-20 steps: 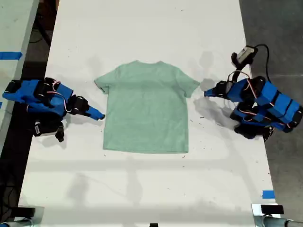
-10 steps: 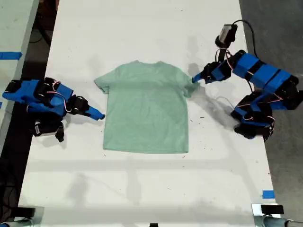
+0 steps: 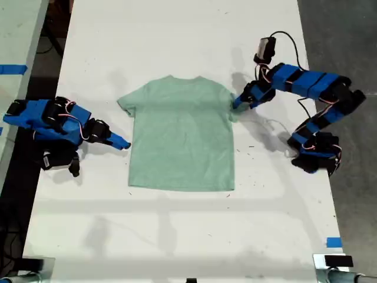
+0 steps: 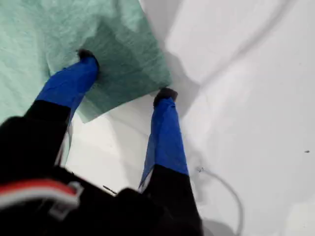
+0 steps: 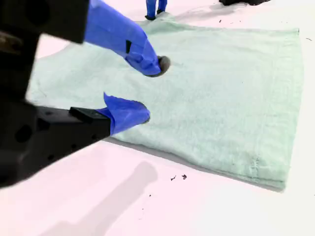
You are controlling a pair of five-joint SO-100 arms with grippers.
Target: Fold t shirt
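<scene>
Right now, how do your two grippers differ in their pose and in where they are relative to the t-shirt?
My first gripper is stretched out to the t-shirt, one finger on the sleeve and one beside its edge; my second gripper is apart from the cloth, beside its side edge. In the exterior view the first arm reaches from the right, while the second lies low on the left. Both grippers are open and blue.

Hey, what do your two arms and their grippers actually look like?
Both arms are bright blue plastic with black motor blocks and thin red and white wiring. My first gripper and my second gripper have blue fingers with dark tips. A black cable loops above the first arm.
</scene>
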